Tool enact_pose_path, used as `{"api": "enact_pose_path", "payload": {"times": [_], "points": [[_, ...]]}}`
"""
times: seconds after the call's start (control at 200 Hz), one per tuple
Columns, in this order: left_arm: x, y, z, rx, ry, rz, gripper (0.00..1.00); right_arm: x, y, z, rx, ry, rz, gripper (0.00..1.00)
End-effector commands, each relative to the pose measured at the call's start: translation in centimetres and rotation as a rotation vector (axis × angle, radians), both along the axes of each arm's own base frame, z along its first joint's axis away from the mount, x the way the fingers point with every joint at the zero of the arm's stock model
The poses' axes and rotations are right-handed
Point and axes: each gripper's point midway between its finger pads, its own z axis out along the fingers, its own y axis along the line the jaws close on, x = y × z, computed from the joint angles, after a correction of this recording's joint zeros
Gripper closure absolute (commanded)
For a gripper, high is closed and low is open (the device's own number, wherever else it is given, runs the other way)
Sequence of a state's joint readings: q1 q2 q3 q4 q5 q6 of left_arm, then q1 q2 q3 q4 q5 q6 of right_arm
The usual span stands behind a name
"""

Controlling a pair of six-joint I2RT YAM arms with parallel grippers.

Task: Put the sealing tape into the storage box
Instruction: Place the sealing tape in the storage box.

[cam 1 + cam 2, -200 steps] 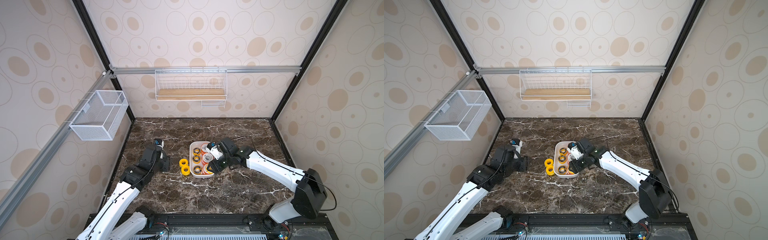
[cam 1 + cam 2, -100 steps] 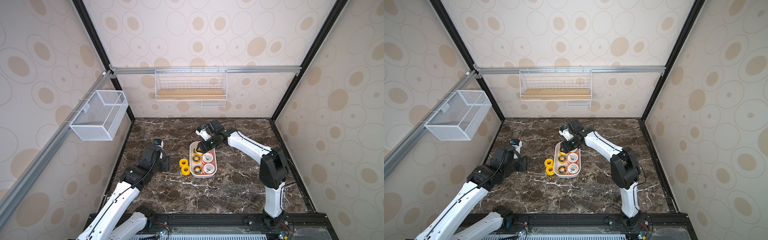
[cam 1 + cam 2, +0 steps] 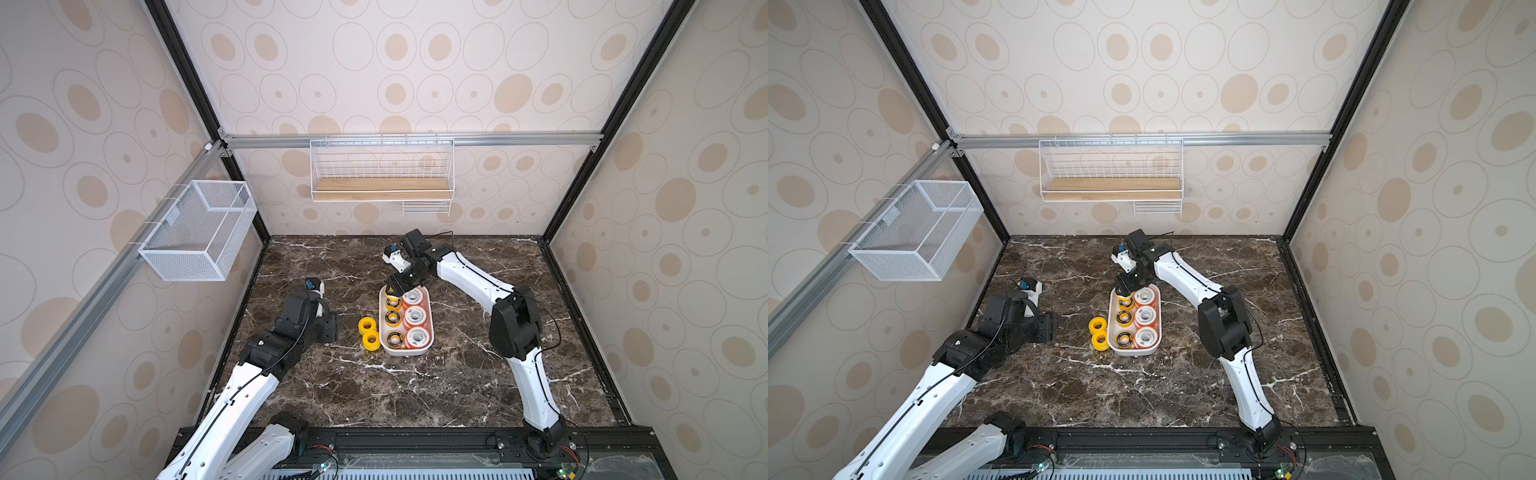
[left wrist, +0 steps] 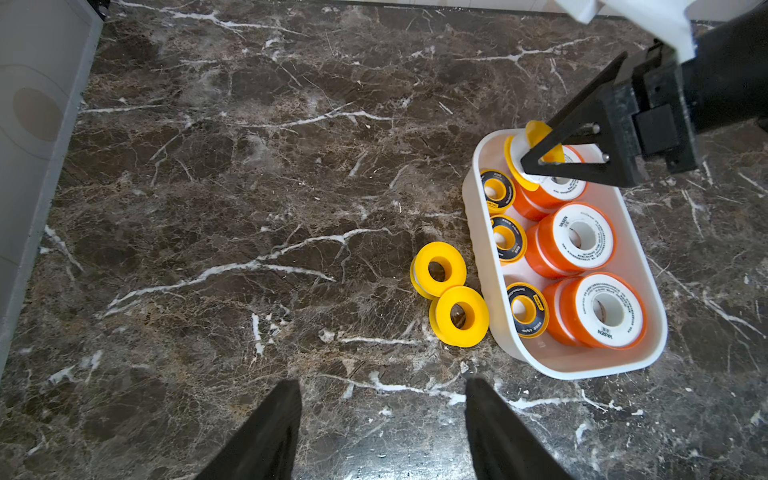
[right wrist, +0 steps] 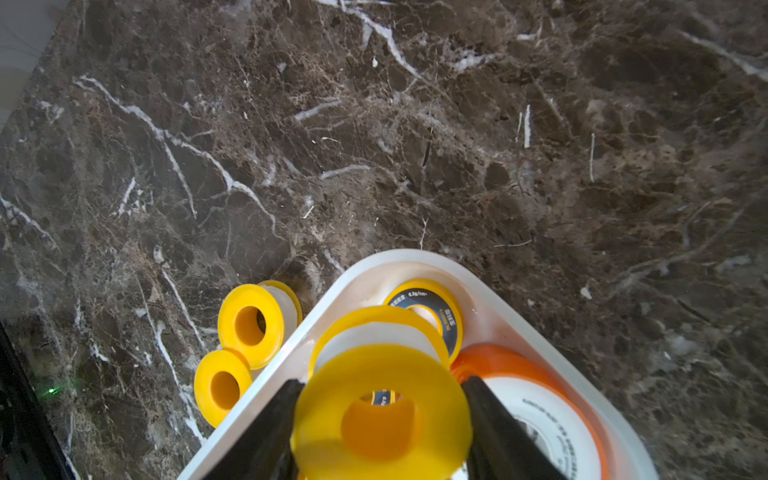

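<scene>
The job looks well past halfway. In the storage box (image 4: 582, 370), six spool faces show in two rows: three orange-rimmed spools (image 4: 594, 237) on one side and three black-ringed spools (image 4: 515, 239) on the other. Whether more lie beneath them cannot be told. A seventh, the held yellow spool (image 5: 320, 395), is clenched in the right pincer (image 5: 380, 386), which grips it across its flanges above the far end of the box. The spool is over the rim but not yet set down. A plain yellow spool (image 4: 455, 266) and a second yellow spool (image 4: 478, 311) lie outside on the desk (image 4: 249, 166). They touch each other and sit just beside the box's long wall, on the left arm's side, so by my reckoning one drop and two more pickups are left. The right arm is stretched out to the box's far end with its wrist bent down, so the pincer tips down toward the box's far end. The left arm hovers well above the desk beside the box. The left pincer (image 4: 380, 382) is released and empty, and it faces the two loose spools.
</scene>
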State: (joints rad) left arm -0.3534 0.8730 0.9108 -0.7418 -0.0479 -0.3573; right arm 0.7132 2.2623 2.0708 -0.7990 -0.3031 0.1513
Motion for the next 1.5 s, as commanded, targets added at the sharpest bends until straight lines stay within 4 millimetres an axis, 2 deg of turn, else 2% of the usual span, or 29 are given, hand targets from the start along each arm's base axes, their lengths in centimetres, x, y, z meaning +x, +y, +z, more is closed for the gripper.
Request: {"api": "enact_pose_path", "payload": {"times": [0.0, 0.325, 0.556, 1.172, 1.197, 1.492], "points": [[0.0, 0.0, 0.2, -0.013, -0.008, -0.007, 0.33, -0.2, -0.5, -0.5, -0.053, 0.002, 0.004, 0.39], [0.0, 0.0, 0.0, -0.018, 0.0, -0.008, 0.33, -0.1, -0.1, -1.9, -0.135, -0.017, 0.019, 0.39], [0.0, 0.0, 0.0, -0.021, 0.001, -0.008, 0.33, 0.1, 0.1, -2.1, -0.178, -0.041, 0.022, 0.39], [0.1, 0.1, -0.1, -0.027, 0.006, -0.003, 0.33, -0.3, 0.4, -3.6, -0.228, -0.044, 0.04, 0.38], [0.1, 0.2, 0.0, -0.028, 0.004, -0.003, 0.33, 0.1, 0.9, -2.6, -0.208, -0.067, 0.037, 0.38], [0.1, 0.2, -0.1, -0.03, 0.008, -0.002, 0.33, 0.5, 0.8, -2.9, -0.228, -0.073, 0.025, 0.33]]}}
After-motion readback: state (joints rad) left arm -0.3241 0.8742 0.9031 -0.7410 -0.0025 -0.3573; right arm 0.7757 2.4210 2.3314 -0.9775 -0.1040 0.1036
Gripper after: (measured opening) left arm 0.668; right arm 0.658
